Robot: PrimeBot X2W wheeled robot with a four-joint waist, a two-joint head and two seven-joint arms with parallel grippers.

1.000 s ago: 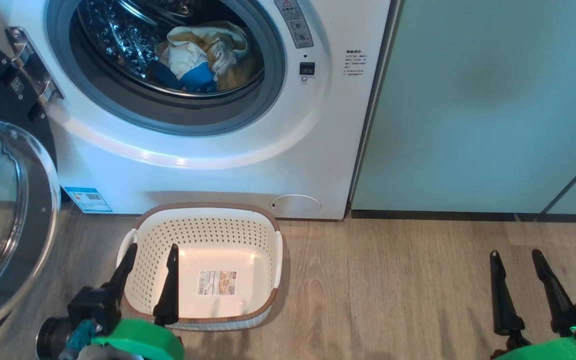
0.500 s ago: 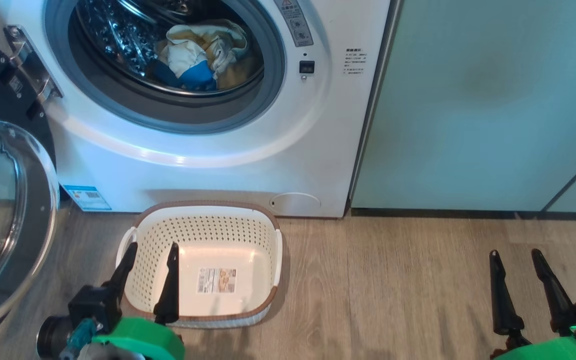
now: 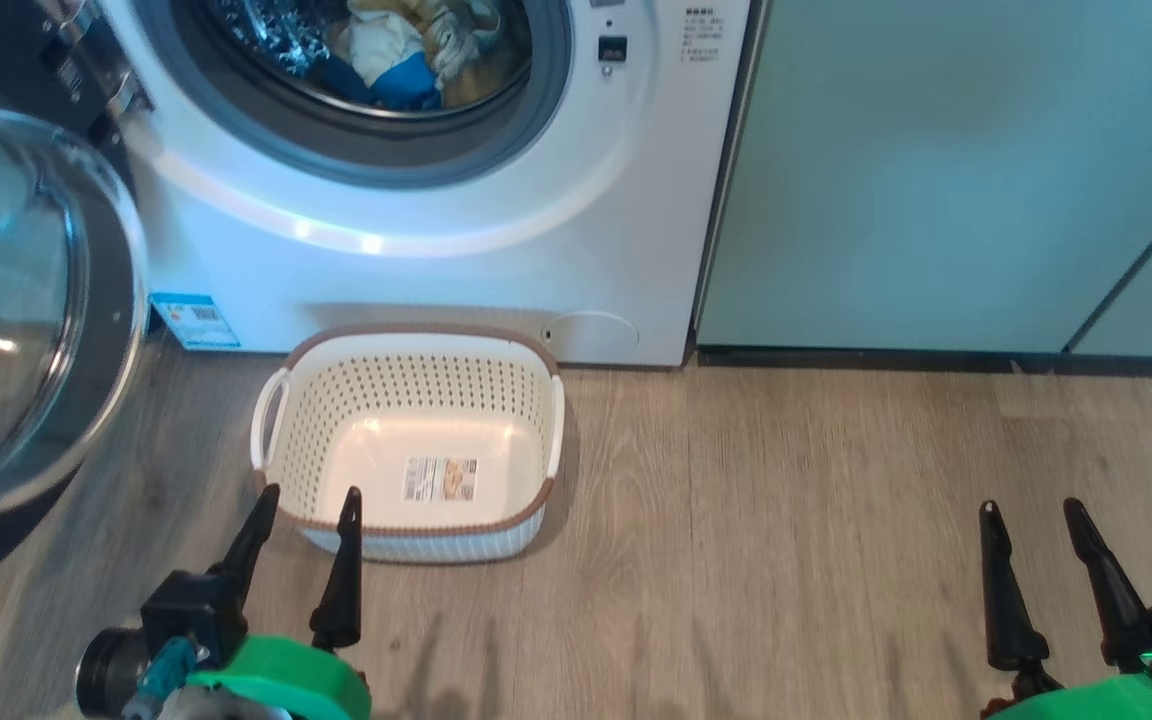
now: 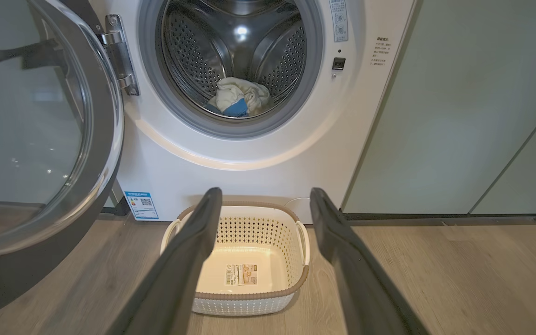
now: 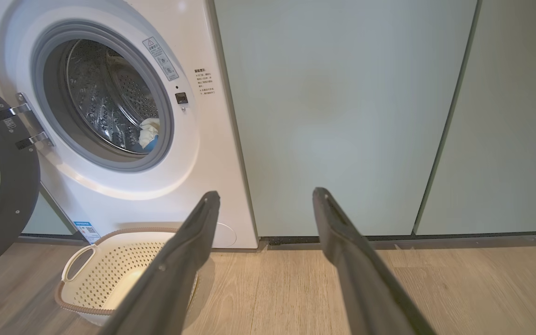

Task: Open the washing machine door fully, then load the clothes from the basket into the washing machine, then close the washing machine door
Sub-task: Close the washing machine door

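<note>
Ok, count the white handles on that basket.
2. The left handle sits on the side of the basket nearer the open washing machine door; the right handle sits on the opposite side. Neither is hidden.

Glossy black and clear glass are seen on the door (image 4: 30,139), shiny perforated metal in the drum (image 4: 189,46), matt plastic in the basket (image 3: 416,385), cloth in the clothes (image 4: 237,97), wood grain on the floor (image 3: 786,520).

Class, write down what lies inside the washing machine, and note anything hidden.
Inside the washing machine, the clothes lie bunched at the bottom of the perforated metal drum, pale yellow with blue. Whatever lies under the heap is covered.
</note>
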